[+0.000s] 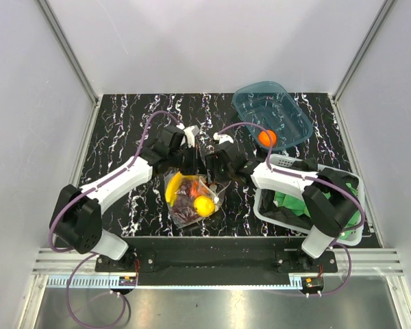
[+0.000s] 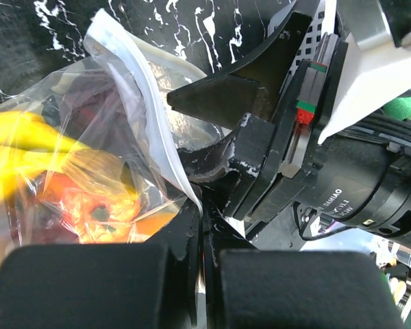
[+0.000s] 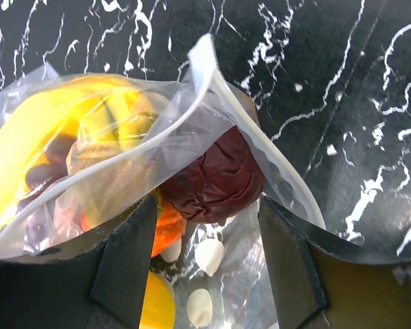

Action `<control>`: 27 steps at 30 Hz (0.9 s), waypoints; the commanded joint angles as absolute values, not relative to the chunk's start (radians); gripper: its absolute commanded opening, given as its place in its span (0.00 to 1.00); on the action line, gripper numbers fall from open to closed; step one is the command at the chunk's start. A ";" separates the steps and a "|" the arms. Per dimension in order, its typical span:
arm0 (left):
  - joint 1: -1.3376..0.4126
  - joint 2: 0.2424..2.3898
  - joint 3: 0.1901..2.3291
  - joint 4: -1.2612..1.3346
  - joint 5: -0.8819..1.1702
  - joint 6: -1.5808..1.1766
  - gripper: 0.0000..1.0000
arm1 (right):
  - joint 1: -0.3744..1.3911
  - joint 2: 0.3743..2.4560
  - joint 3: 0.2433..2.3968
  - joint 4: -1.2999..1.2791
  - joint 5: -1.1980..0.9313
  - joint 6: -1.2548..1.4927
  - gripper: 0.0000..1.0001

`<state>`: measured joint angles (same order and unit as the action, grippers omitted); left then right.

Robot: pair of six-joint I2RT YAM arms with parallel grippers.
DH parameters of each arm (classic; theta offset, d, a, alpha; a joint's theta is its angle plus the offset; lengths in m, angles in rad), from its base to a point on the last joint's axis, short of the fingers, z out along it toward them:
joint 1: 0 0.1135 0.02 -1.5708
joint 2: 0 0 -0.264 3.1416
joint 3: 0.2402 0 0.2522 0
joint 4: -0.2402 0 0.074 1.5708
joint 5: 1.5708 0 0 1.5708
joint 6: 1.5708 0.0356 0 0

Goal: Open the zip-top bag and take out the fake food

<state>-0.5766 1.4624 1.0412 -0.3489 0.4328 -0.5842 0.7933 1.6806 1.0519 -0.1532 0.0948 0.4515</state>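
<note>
The zip-top bag (image 1: 181, 216) lies in the middle of the table, clear with pale oval dots. Inside it are a yellow banana bunch (image 1: 171, 188), a yellow round fruit (image 1: 204, 205) and dark red fruit. My left gripper (image 2: 204, 233) is shut on the bag's zip edge (image 2: 144, 89). My right gripper (image 3: 202, 219) is open at the bag's open mouth (image 3: 212, 75), with a dark red fruit (image 3: 216, 178) between its fingers and an orange fruit (image 3: 168, 229) by the left finger. Both grippers meet above the bag's far end in the top view. One orange fruit (image 1: 266, 138) sits in the blue tub.
The translucent blue tub (image 1: 250, 110) stands at the back right. A white basket (image 1: 281, 162) holding a green cloth (image 1: 288, 201) stands at the right, under the right arm. The right arm's wrist (image 2: 342, 171) fills the right of the left wrist view, close by.
</note>
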 commanded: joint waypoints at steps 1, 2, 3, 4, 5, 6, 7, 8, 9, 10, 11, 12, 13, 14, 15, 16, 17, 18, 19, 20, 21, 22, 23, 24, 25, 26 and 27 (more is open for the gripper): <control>-0.580 1.468 1.063 -0.334 0.456 -0.587 0.00 | 0.784 1.712 1.081 -0.011 0.092 0.456 0.70; -0.581 1.473 1.065 -0.331 0.457 -0.589 0.00 | 0.782 1.730 1.081 0.021 0.089 0.453 0.71; -0.581 1.477 1.065 -0.331 0.459 -0.592 0.00 | 0.781 1.742 1.084 0.026 0.086 0.451 0.73; -0.583 1.480 1.068 -0.333 0.457 -0.592 0.00 | 0.773 1.755 1.088 0.029 0.081 0.448 0.76; -0.584 1.483 1.069 -0.331 0.457 -0.592 0.00 | 0.767 1.781 1.089 0.041 0.069 0.445 0.76; -0.586 1.489 1.069 -0.331 0.457 -0.594 0.00 | 0.765 1.793 1.092 0.046 0.058 0.440 0.77; -0.587 1.493 1.071 -0.331 0.456 -0.594 0.00 | 0.758 1.804 1.092 0.055 0.049 0.434 0.80; -0.589 1.494 1.072 -0.331 0.454 -0.595 0.00 | 0.756 1.816 1.089 0.083 0.029 0.420 0.82; -0.591 1.500 1.072 -0.331 0.456 -0.595 0.00 | 0.755 1.821 1.083 0.096 0.023 0.416 0.83; -0.591 1.503 1.072 -0.330 0.456 -0.595 0.00 | 0.753 1.827 1.081 0.110 0.011 0.410 0.85; -0.591 1.506 1.071 -0.330 0.454 -0.595 0.00 | 0.749 1.842 1.080 0.142 0.003 0.394 0.88; -0.589 1.511 1.071 -0.328 0.454 -0.594 0.00 | 0.750 1.854 1.094 0.141 -0.041 0.387 0.89; -0.591 1.512 1.071 -0.330 0.451 -0.594 0.00 | 0.749 1.867 1.101 0.140 -0.052 0.380 0.89; -0.591 1.514 1.072 -0.331 0.451 -0.589 0.00 | 0.749 1.890 1.107 0.141 -0.081 0.380 0.89; -0.589 1.516 1.074 -0.333 0.448 -0.588 0.00 | 0.749 1.897 1.115 0.146 -0.093 0.382 0.88; -0.589 1.519 1.075 -0.334 0.445 -0.588 0.00 | 0.749 1.904 1.115 0.152 -0.104 0.385 0.85; -0.589 1.517 1.077 -0.336 0.446 -0.584 0.00 | 0.749 1.913 1.112 0.170 -0.118 0.391 0.83; -0.589 1.517 1.074 -0.337 0.443 -0.587 0.00 | 0.749 1.914 1.108 0.179 -0.124 0.396 0.79; -0.589 1.519 1.074 -0.336 0.442 -0.588 0.00 | 0.749 1.911 1.104 0.198 -0.136 0.393 0.78; -0.589 1.517 1.072 -0.336 0.443 -0.592 0.00 | 0.750 1.910 1.100 0.204 -0.144 0.393 0.77; -0.589 1.516 1.068 -0.336 0.445 -0.595 0.00 | 0.749 1.908 1.098 0.207 -0.144 0.391 0.74; -0.589 1.516 1.065 -0.333 0.443 -0.598 0.00 | 0.749 1.902 1.098 0.206 -0.141 0.385 0.70; -0.589 1.513 1.062 -0.333 0.443 -0.601 0.00 | 0.747 1.899 1.097 0.206 -0.144 0.380 0.68; -0.589 1.508 1.058 -0.331 0.437 -0.601 0.00 | 0.749 1.891 1.098 0.204 -0.149 0.373 0.56; -0.591 1.505 1.055 -0.333 0.434 -0.601 0.00 | 0.747 1.879 1.098 0.192 -0.155 0.361 0.49; -0.591 1.497 1.055 -0.331 0.431 -0.604 0.00 | 0.747 1.872 1.100 0.180 -0.159 0.354 0.46; -0.591 1.494 1.054 -0.333 0.430 -0.606 0.00 | 0.747 1.862 1.100 0.173 -0.161 0.350 0.41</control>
